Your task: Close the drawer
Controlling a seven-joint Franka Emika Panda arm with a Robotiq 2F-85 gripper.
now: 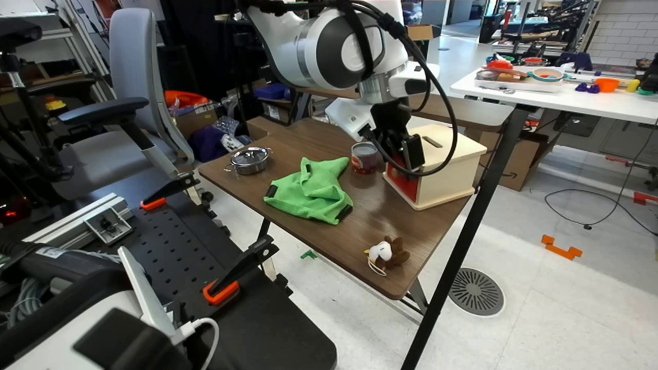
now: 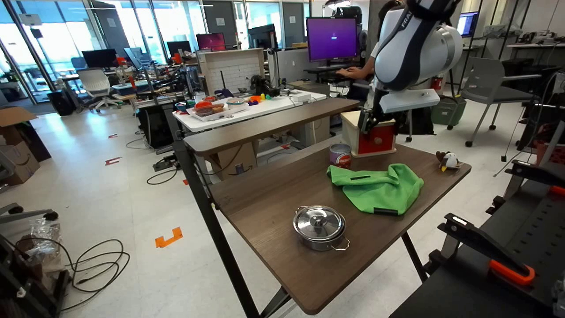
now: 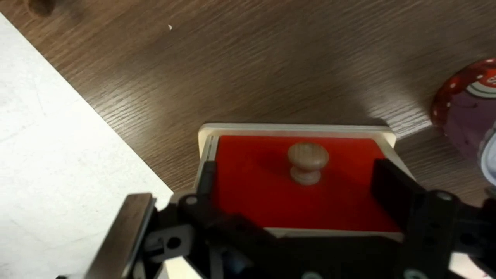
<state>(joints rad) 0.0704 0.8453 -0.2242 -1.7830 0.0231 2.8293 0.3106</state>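
Could jam the drawer (image 3: 279, 201) by pushing off-centre, or skid the wooden box (image 1: 455, 176) by pushing too hard (only a judgement). Looks red-fronted, seemingly near flush, with a round wooden knob (image 3: 308, 155). Shows between wide-spread fingers (image 3: 393, 190) in the wrist view. Sits inside that box, on the desk (image 1: 375, 221).

Your hand (image 2: 381, 126) hangs in front of red drawer (image 2: 387, 144); box (image 2: 351, 132) by far edge of counter (image 2: 265, 221), can (image 2: 340, 157) just beside. Green cloth (image 2: 388, 187) near right front edge, lidded pot (image 2: 320, 226) toward front corner, toy bird (image 2: 449, 160) at right corner.
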